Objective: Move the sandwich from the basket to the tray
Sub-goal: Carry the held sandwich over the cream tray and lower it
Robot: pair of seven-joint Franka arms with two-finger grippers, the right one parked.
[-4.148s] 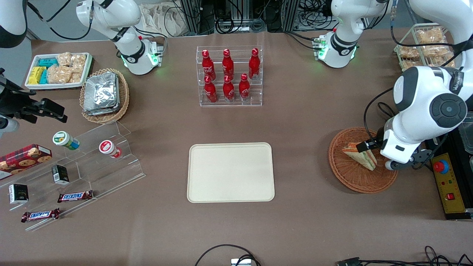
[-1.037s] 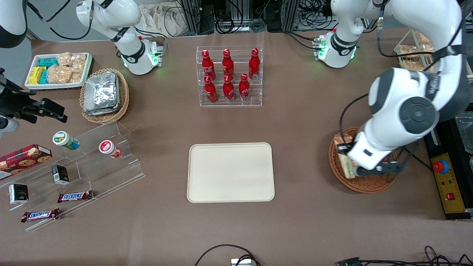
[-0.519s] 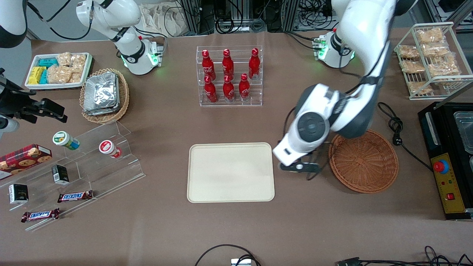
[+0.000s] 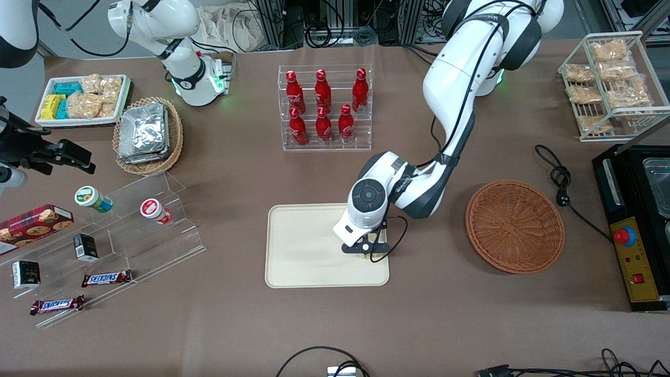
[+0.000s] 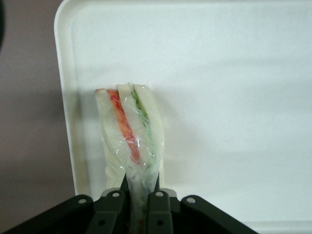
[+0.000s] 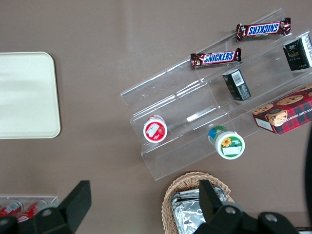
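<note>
My left gripper (image 4: pixel 366 246) is low over the cream tray (image 4: pixel 303 251), just inside the short rim that faces the working arm's end. It is shut on the sandwich (image 5: pixel 129 131), a plastic-wrapped wedge of pale bread with orange-red and green layers. The wedge is pinched at its narrow end between the black fingers (image 5: pixel 158 204) of the gripper (image 5: pixel 141 195) and points out over the tray floor (image 5: pixel 234 73), close to the rim. In the front view the wrist hides most of the sandwich. The orange-brown basket (image 4: pixel 514 226) stands empty toward the working arm's end.
A clear rack of red bottles (image 4: pixel 324 107) stands farther from the front camera than the tray. A stepped acrylic shelf (image 4: pixel 131 235) with snacks and a tan basket of foil packets (image 4: pixel 148 135) lie toward the parked arm's end. A black cable (image 4: pixel 557 173) lies beside the orange-brown basket.
The gripper lifted the sandwich out of the basket and carried it sideways to the tray. Half a second ago it was between basket and tray; now it is over the tray.
</note>
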